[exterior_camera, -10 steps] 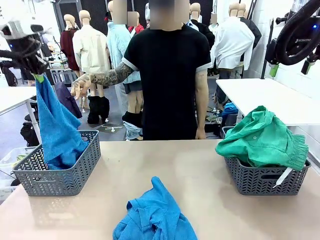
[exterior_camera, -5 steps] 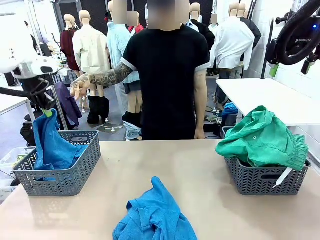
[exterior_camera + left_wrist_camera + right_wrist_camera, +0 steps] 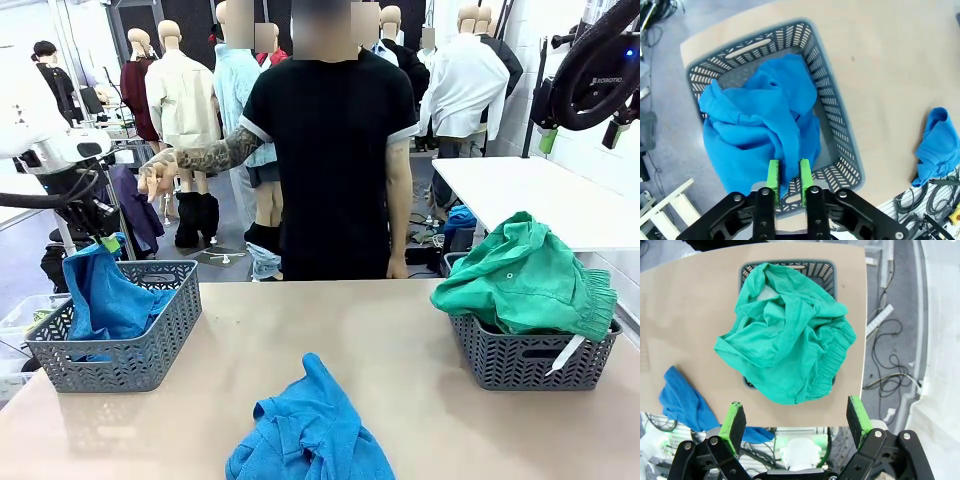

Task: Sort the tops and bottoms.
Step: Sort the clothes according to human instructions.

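a: left gripper [image 3: 789, 175], state?

b: narrow, pads a slit apart, right over the heaped blue garment [image 3: 760, 120] in the left basket [image 3: 840, 130]. blue cloth in the slit; cannot tell whether pinched or let go.

a: right gripper [image 3: 795, 420]?

b: wide, holding nothing, high above the sea-green garment [image 3: 785, 350] piled on the right basket [image 3: 790, 265].

a: next to fetch?

b: probably the loose blue garment [image 3: 310, 430] on the table [image 3: 400, 340], well off to the left gripper's side, past the basket wall, toward the robot's edge. runs long from far side to near edge, peak pointing away; seems to lap over that edge. looks somewhat nearer the left gripper than the right.

a: room?

b: bare table between the baskets. calls for rising clear of the basket rim first.
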Action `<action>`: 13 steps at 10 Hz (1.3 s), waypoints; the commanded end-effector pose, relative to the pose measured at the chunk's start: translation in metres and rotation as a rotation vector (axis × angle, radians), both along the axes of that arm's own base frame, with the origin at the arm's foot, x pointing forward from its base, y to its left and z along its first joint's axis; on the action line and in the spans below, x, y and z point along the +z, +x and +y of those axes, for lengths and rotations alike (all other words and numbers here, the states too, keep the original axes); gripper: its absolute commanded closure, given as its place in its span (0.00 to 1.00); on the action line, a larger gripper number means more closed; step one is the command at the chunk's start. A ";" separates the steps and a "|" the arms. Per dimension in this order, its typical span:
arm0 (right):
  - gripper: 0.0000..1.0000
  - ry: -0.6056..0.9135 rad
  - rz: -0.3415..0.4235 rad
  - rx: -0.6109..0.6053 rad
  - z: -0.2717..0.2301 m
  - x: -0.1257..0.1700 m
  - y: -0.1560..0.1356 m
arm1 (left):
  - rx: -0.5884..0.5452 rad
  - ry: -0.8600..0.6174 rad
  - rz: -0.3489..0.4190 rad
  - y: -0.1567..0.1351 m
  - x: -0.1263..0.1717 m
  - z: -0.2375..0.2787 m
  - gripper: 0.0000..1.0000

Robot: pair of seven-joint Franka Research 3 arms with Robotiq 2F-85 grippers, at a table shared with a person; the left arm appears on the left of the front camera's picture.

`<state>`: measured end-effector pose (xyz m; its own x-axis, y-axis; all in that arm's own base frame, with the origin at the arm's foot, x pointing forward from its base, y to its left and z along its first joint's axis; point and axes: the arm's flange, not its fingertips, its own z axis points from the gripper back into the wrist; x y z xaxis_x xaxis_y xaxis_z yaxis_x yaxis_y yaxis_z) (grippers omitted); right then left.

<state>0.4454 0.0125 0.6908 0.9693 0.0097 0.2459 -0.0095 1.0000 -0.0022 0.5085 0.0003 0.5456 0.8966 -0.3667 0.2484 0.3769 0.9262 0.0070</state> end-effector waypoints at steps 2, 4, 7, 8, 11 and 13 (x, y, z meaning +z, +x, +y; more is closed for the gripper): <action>0.00 0.005 -0.010 -0.002 0.000 -0.003 -0.001 | 0.012 0.022 -0.003 -0.014 0.027 0.004 0.19; 0.00 0.005 -0.010 -0.002 0.000 -0.003 -0.001 | 0.001 0.000 0.005 -0.002 0.003 0.001 0.19; 0.00 0.005 -0.010 -0.002 0.000 -0.003 -0.001 | -0.001 0.004 0.010 -0.004 0.006 0.001 0.19; 0.00 0.005 -0.010 -0.002 0.000 -0.003 -0.001 | 0.004 0.019 0.027 -0.010 0.015 -0.005 0.19; 0.00 0.005 -0.010 -0.002 0.000 -0.003 -0.001 | -0.008 0.113 -0.019 -0.039 0.035 -0.019 0.19; 0.00 0.005 -0.010 -0.002 0.000 -0.003 -0.001 | 0.048 0.156 -0.069 -0.047 0.049 -0.011 0.19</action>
